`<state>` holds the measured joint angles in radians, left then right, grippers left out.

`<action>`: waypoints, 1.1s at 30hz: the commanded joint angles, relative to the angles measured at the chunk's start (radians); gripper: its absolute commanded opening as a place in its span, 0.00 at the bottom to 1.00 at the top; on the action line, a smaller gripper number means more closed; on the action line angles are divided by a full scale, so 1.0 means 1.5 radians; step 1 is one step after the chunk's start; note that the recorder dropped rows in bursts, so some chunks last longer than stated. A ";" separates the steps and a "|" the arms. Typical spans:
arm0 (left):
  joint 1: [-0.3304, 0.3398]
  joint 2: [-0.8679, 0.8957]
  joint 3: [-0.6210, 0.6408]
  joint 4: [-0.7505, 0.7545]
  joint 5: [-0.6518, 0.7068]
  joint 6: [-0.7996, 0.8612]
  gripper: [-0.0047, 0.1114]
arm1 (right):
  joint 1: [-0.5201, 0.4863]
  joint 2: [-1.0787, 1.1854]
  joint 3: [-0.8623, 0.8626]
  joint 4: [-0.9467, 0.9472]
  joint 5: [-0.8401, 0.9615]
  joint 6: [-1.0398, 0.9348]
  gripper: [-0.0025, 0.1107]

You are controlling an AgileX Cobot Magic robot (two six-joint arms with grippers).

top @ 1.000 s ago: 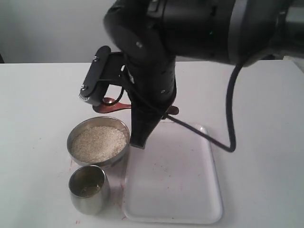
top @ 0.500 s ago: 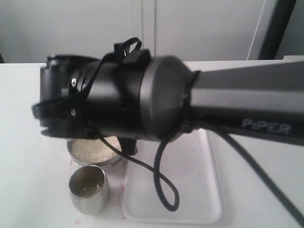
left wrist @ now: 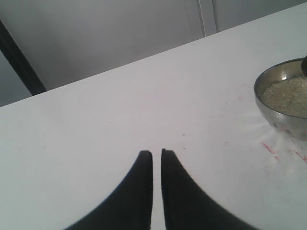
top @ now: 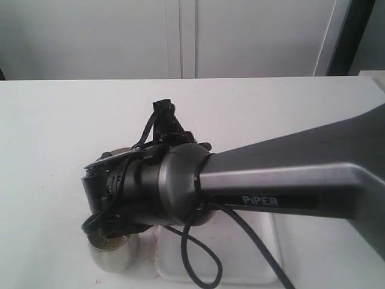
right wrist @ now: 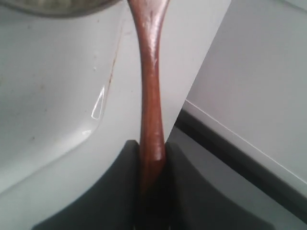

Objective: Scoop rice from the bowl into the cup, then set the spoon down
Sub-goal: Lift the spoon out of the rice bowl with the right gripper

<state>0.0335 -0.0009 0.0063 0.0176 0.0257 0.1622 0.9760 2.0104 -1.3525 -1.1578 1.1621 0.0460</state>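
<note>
While the big right arm (top: 252,186) leans over the bowl (left wrist: 269,117) and cup (top: 111,259), its gripper (right wrist: 152,151) pinches the spoon (right wrist: 149,72) at the handle end. The spoon looks light, stiff and slippery, so grip it firmly. The left gripper (left wrist: 157,155) is closed on nothing.

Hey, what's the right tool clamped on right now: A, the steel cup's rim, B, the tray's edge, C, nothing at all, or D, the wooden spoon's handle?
D: the right wrist view shows the right tool gripping the reddish-brown spoon by its slim handle.
</note>
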 commanded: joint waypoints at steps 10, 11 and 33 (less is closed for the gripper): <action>-0.005 0.001 -0.004 -0.006 -0.004 -0.001 0.16 | -0.027 0.044 0.003 -0.048 -0.053 0.042 0.02; -0.005 0.001 -0.004 -0.006 -0.004 -0.001 0.16 | -0.027 0.045 0.003 -0.040 -0.059 0.042 0.02; -0.005 0.001 -0.004 -0.006 -0.004 -0.001 0.16 | -0.047 0.002 -0.069 0.293 -0.075 -0.101 0.02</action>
<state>0.0335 -0.0009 0.0063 0.0176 0.0257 0.1622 0.9270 2.0266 -1.4373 -0.7740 1.0471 -0.0863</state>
